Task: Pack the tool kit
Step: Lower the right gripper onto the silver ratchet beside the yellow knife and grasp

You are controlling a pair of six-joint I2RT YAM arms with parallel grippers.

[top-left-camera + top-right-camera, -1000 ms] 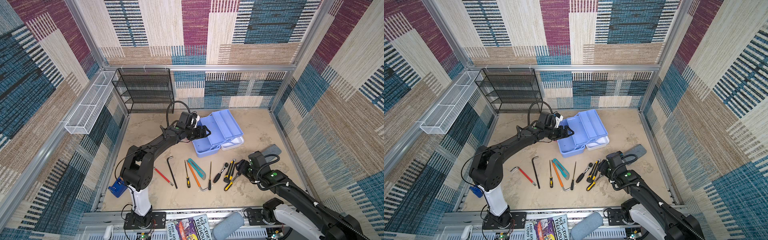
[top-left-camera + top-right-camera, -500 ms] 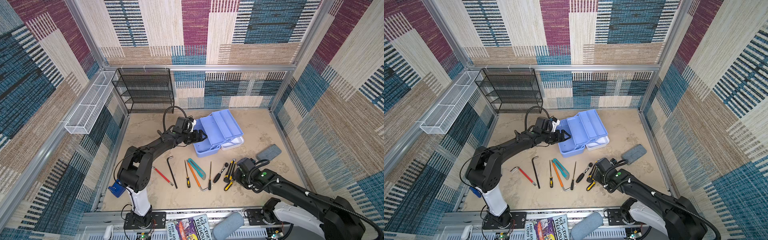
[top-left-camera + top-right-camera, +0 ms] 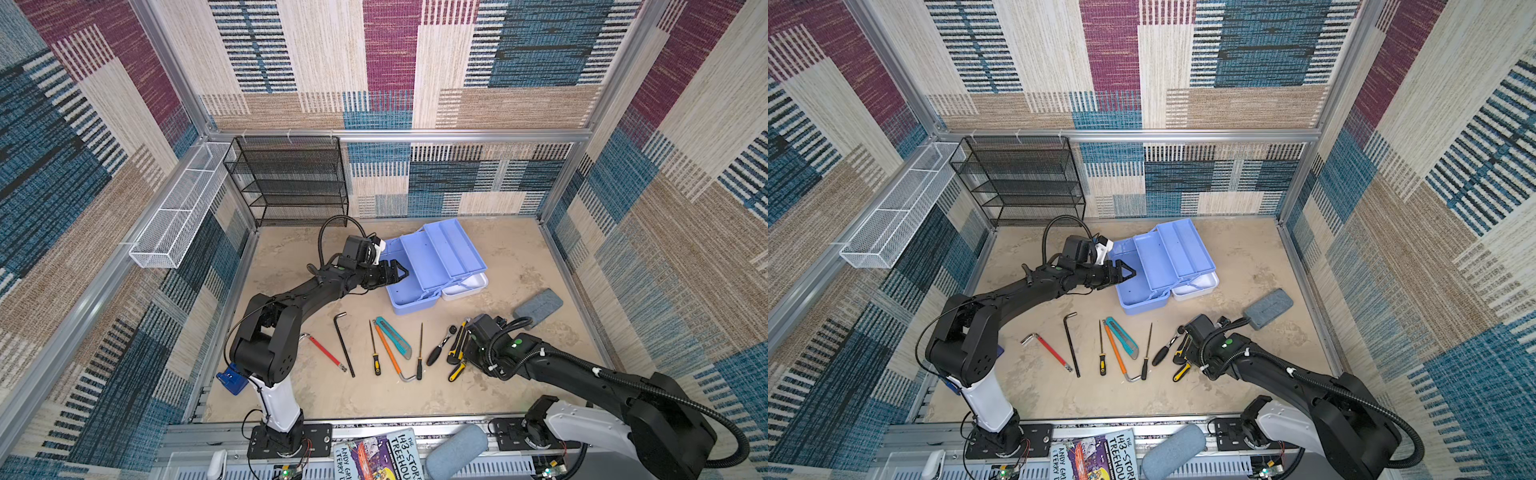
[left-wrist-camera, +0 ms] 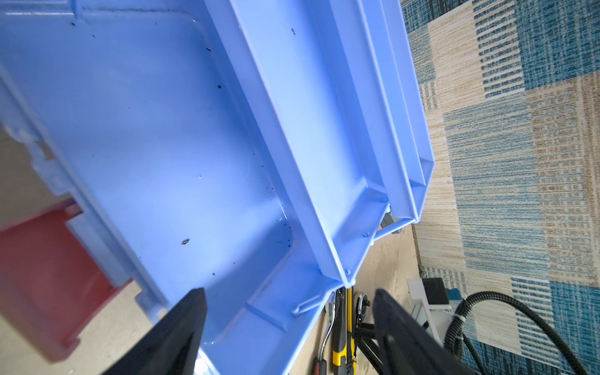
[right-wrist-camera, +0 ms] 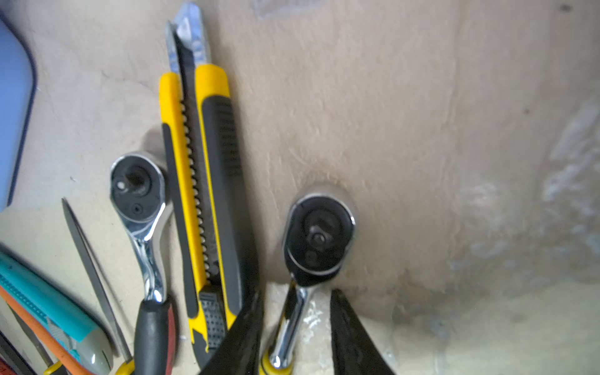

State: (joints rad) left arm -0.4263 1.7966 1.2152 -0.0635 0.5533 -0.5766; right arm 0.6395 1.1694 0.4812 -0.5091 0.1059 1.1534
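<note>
The right claw [image 5: 296, 292] stands narrow astride the chrome neck of the yellow-handled ratchet [image 5: 319, 237], a sliver of gap each side; the neck, I'd guess, is the easiest part to pinch; the ratchet lies on the surface [image 3: 478, 395], on the robot's side of the open tool kit box [image 3: 432, 266]; the left claw [image 3: 399, 272], wide and empty, hovers over the box's base corner, likely to steady it.

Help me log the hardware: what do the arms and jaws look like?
The left arm and right arm are matte black with white base links, each with a black ribbed cable. Their jaws are black tapering wedges.
</note>
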